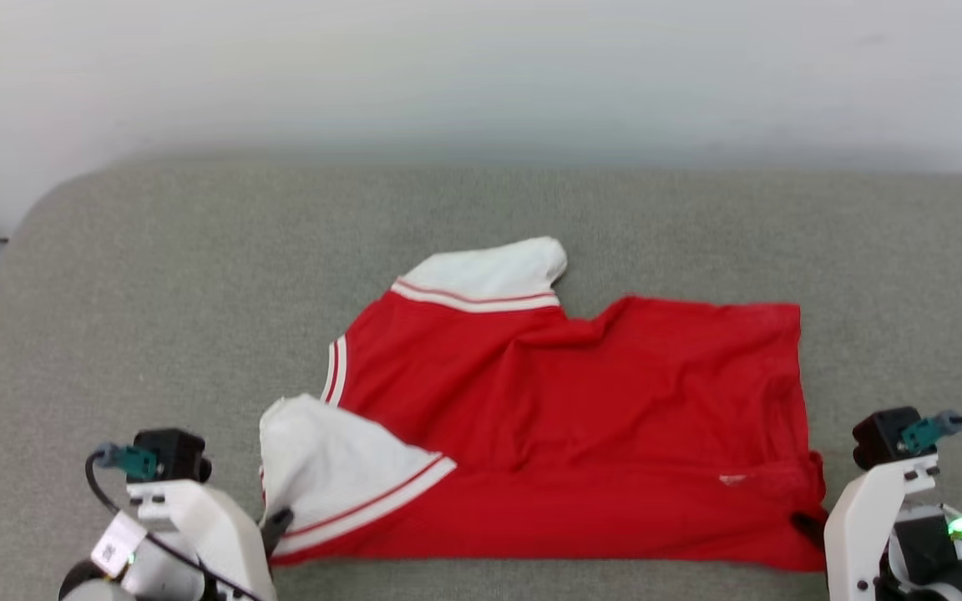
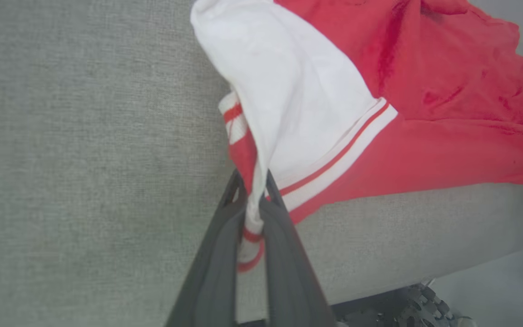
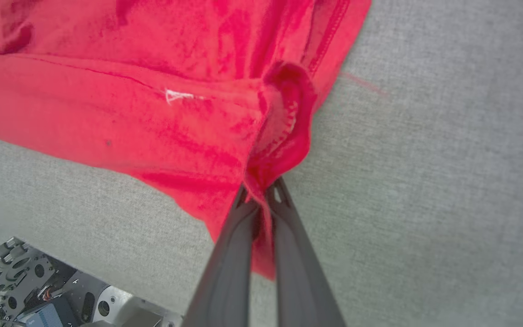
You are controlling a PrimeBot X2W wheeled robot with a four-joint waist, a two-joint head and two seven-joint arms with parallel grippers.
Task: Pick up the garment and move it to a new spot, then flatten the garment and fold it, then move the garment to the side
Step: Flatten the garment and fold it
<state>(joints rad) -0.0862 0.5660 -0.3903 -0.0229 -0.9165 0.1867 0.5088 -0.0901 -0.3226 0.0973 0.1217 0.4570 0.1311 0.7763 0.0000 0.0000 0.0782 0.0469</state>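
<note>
- Nearest the lens, the left gripper (image 2: 252, 181) has its long dark fingers pressed together on the striped cuff edge of the near white sleeve (image 1: 331, 467). The right gripper (image 3: 262, 188) pinches a puckered red hem corner.
- Beneath everything spreads a grey surface (image 1: 155, 292) covered in coarse woven cloth, with a rounded far-left corner.
- On its near half lies the garment (image 1: 581, 417), a red jersey of smooth, faintly sheened knit. It is spread roughly flat and runs crosswise between the two grippers, with soft creases across the middle.
- A second white sleeve (image 1: 489, 271) sticks out on the far side, rounded at its end.
- Red-and-white striped trim (image 1: 335, 371) edges both sleeve seams and the collar.
- A tiny white mark (image 1: 731, 479) sits near the hem; it is possibly a label or a loose stitch.
</note>
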